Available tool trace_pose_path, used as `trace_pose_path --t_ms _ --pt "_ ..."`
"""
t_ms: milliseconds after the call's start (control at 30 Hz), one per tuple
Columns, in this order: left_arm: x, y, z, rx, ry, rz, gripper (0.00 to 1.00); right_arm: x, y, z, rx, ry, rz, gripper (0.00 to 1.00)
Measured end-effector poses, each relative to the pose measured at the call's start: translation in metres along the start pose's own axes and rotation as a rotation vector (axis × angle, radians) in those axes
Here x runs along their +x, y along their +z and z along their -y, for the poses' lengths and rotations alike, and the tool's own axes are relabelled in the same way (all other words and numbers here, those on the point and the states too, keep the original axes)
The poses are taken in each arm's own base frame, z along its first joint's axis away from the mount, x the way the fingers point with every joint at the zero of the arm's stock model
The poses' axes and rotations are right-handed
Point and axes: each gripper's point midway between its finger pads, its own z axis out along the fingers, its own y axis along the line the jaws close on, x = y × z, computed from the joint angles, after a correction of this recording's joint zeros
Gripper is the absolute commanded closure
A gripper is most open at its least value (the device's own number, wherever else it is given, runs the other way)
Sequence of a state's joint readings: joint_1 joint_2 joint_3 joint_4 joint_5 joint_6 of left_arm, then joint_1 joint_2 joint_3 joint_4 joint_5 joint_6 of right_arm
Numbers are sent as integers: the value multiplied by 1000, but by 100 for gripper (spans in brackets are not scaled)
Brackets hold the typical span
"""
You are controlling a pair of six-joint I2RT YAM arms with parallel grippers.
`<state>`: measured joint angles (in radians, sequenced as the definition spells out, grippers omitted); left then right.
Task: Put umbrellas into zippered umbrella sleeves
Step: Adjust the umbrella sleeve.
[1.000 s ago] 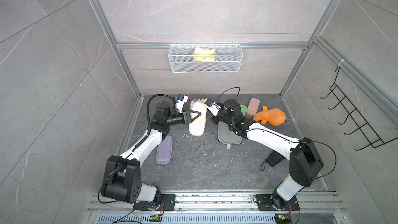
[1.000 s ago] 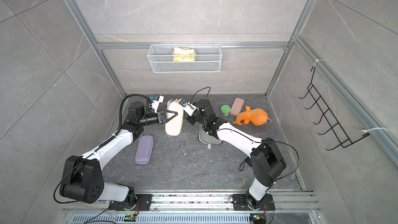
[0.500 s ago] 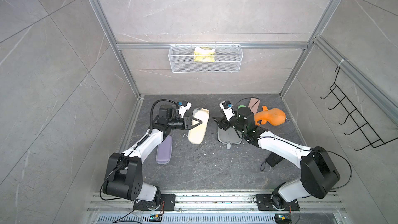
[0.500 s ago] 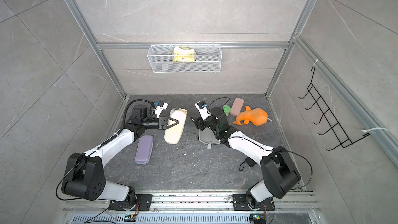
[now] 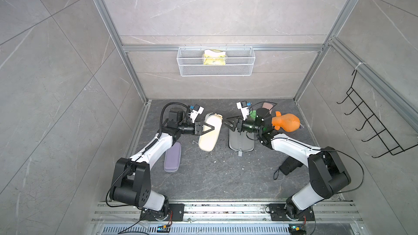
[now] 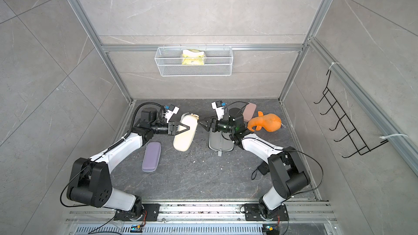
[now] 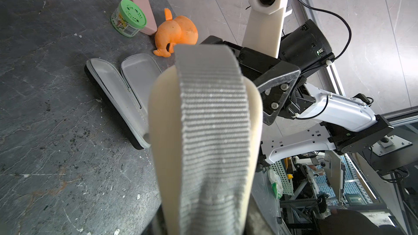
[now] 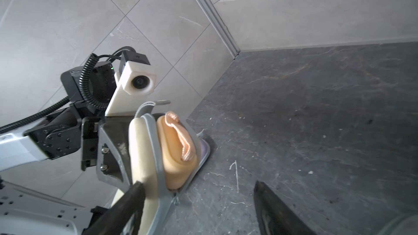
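Found right gripper (image 5: 226, 121) pulled back from cream sleeve (image 5: 210, 140) since a second ago. Jaws gone from shut to wide, empty, just off the sleeve's far end at 3 o'clock. Saw sleeve swung to slant from 1 to 7 o'clock. Logged left arm stretched forward, left gripper (image 5: 212, 129) clamped narrow across sleeve's middle. Spotted cream umbrella (image 8: 178, 150), tan handle showing, inside the part-open sleeve.
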<state>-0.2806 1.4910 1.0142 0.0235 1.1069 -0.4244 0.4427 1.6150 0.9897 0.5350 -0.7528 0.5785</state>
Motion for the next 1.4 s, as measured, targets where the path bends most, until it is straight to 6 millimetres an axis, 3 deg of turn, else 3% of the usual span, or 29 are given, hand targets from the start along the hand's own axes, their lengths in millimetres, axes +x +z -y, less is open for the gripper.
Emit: trace_pose_path --t_ms 300,367,433,533,633,767,900,1000,1133,1300,1400 --pt "1 18 9 61 2 -53 89 5 8 -16 -101 36 -21 26" --pt "1 17 11 73 2 -58 87 2 8 -19 -116 29 -15 31" --pt "1 17 15 88 2 -63 77 1 8 -22 -128 35 -12 40" --pt "-4 17 17 82 -15 -62 48 -4 7 -24 -134 46 6 57" --pt "-12 14 15 61 -40 -18 28 -10 6 -22 -126 74 32 66" --pt "-12 -6 7 -2 -96 120 23 -15 5 -14 -91 136 80 72" --pt "-1 -33 -18 -119 -197 319 16 -22 0 -1 -25 193 154 74" --pt "13 -41 -34 -180 -263 439 12 -25 -7 11 42 241 222 74" --pt "19 -37 -34 -211 -279 517 13 -22 -8 22 111 309 287 74" --pt "8 -27 -29 -184 -263 564 30 -18 3 12 128 346 335 73" --pt "1 -18 -33 -148 -268 578 41 -9 6 14 165 382 357 66"
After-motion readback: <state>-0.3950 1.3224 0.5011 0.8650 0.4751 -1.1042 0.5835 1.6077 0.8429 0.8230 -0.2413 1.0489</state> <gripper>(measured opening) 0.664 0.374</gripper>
